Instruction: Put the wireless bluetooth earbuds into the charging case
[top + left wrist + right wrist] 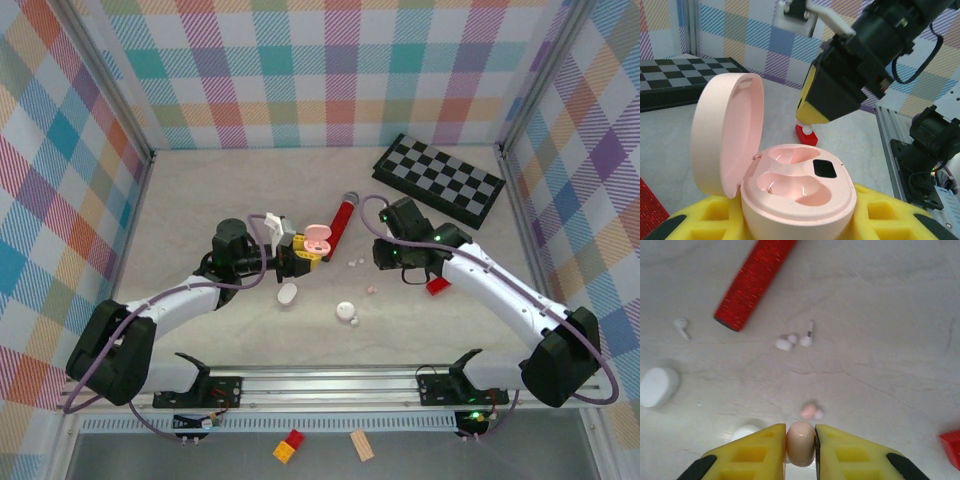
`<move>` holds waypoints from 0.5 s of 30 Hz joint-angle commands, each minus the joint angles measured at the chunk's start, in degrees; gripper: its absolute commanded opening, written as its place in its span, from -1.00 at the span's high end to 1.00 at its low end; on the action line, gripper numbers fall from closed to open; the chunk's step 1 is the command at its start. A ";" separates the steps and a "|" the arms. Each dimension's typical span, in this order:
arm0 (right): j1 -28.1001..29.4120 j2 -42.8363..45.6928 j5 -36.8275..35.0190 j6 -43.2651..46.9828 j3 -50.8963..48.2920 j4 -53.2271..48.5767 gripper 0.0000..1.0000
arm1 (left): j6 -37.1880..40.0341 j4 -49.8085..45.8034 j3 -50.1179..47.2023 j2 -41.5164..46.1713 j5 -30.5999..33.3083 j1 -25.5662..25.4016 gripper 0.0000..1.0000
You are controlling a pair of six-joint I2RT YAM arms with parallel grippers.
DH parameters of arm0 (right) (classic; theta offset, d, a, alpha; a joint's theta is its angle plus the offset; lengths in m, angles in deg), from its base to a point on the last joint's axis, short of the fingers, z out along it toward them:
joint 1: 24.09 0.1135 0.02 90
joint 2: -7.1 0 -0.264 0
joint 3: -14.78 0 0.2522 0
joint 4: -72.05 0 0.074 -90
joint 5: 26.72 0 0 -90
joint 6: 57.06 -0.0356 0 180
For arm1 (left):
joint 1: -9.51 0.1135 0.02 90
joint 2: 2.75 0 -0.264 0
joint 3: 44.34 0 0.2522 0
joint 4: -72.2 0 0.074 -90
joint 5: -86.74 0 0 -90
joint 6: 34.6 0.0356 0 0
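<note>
My left gripper [303,250] is shut on the pink charging case [319,239], its yellow fingers [890,215] pressed to the case's sides. The case [800,185] stands with its lid swung open to the back and both wells empty. My right gripper [800,440] is shut on a pinkish earbud [800,444] and hangs above the table, right of the case [384,257]. On the table lie a second pinkish earbud [810,411] and four white earbuds [785,344] [807,337] [681,326].
A red cylindrical microphone [341,214] lies behind the case. Two white pebble-like cases [288,294] [346,312] sit nearer the arms. A red block [437,286] lies under the right arm, and a chessboard [440,180] is at the back right.
</note>
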 commanded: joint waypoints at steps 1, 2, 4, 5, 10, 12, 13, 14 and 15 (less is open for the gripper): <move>0.97 -0.35 4.92 1.86 4.15 2.77 0.54 | 2.18 -0.60 1.45 -0.20 -0.41 0.39 0.32; 1.29 -0.61 5.29 2.05 5.10 2.96 0.54 | 2.26 -0.70 1.32 -0.01 -0.33 0.36 0.32; 2.18 -1.23 5.78 2.11 6.95 2.98 0.54 | 2.27 -0.69 1.00 0.27 -0.26 0.36 0.32; 2.69 -1.50 5.76 2.28 7.88 3.14 0.54 | 2.19 -0.65 0.81 0.35 -0.26 0.37 0.32; 5.47 -2.65 6.22 2.67 11.13 4.66 0.54 | 1.72 0.09 0.33 0.38 -0.64 0.41 0.32; 6.49 -3.81 6.40 3.36 12.44 4.73 0.54 | 1.31 0.44 0.43 0.25 -1.15 0.36 0.33; 7.02 -4.49 6.56 3.63 13.15 4.82 0.54 | 1.30 0.54 0.52 0.12 -1.29 0.36 0.32; 7.52 -5.21 6.82 3.91 13.86 4.79 0.54 | 1.26 0.53 0.60 -0.01 -1.44 0.41 0.32; 8.07 -5.80 7.02 4.09 14.34 4.78 0.54 | 1.30 0.54 0.65 0.00 -1.47 0.36 0.32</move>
